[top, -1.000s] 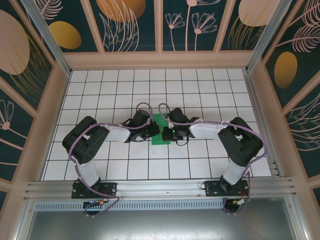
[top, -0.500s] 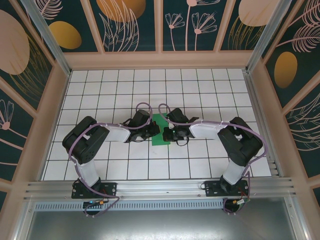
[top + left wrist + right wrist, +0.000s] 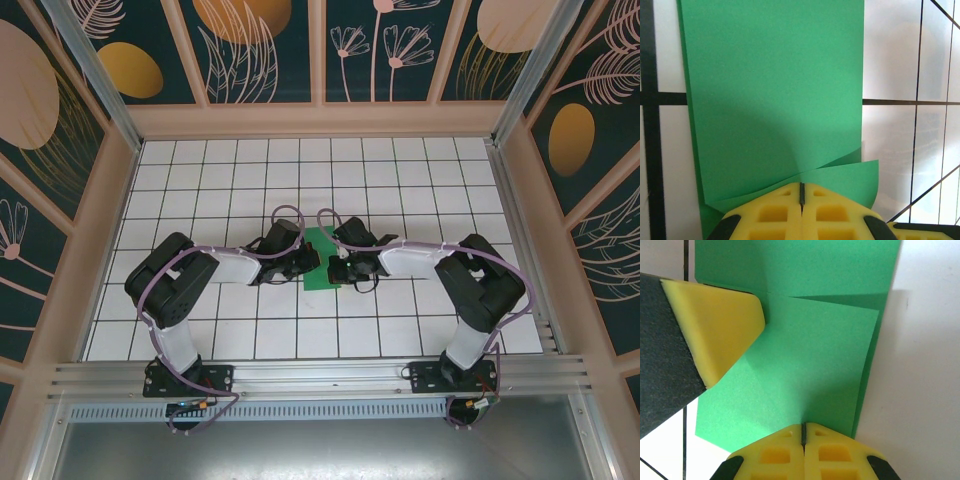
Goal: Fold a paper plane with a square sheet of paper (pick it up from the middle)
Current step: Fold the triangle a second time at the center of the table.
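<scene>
Left gripper (image 3: 801, 192), green paper (image 3: 775, 90), white-tiled table (image 3: 400, 180)

From above, the left arm (image 3: 235, 268) and right arm (image 3: 410, 260) hide both sides of the paper (image 3: 321, 258); both wrist views crop its top.

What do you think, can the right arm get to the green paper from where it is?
Probably yes. The right gripper, shut, seems to sit right on the green paper, with nothing between them. The left gripper, also shut, presses the same paper beside it without blocking.
</scene>
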You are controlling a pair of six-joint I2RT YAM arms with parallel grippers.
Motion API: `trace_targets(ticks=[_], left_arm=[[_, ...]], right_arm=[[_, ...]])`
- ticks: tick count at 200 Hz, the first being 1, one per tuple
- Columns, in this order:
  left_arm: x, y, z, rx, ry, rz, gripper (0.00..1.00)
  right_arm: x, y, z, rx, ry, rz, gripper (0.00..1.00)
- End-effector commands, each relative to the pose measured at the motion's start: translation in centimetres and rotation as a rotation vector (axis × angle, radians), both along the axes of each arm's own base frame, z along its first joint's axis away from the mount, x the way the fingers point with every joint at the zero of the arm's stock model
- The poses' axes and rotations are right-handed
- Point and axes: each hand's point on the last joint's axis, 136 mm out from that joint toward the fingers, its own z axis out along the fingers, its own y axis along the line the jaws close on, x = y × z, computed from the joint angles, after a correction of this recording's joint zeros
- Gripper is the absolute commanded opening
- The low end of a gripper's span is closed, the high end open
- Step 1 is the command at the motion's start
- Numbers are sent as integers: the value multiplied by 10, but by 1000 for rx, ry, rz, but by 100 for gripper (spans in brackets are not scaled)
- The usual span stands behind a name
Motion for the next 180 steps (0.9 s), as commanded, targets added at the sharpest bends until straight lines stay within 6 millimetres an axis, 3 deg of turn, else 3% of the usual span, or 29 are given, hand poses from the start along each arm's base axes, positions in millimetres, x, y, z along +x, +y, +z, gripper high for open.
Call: trace_targets(ticks=[1, 130, 150, 180], left_arm=[[-37, 44, -62, 216, 188, 45, 2], [-37, 45, -64, 217, 188, 45, 1], [-36, 43, -62, 210, 185, 41, 1], [-36, 41, -60, 198, 180, 37, 1]], right_arm=[[-23, -23, -20, -103, 59, 15, 0], [-58, -61, -23, -179, 112, 1, 0], [-48, -55, -7, -159, 63, -2, 0], [-25, -30, 26, -40, -41, -12, 0]])
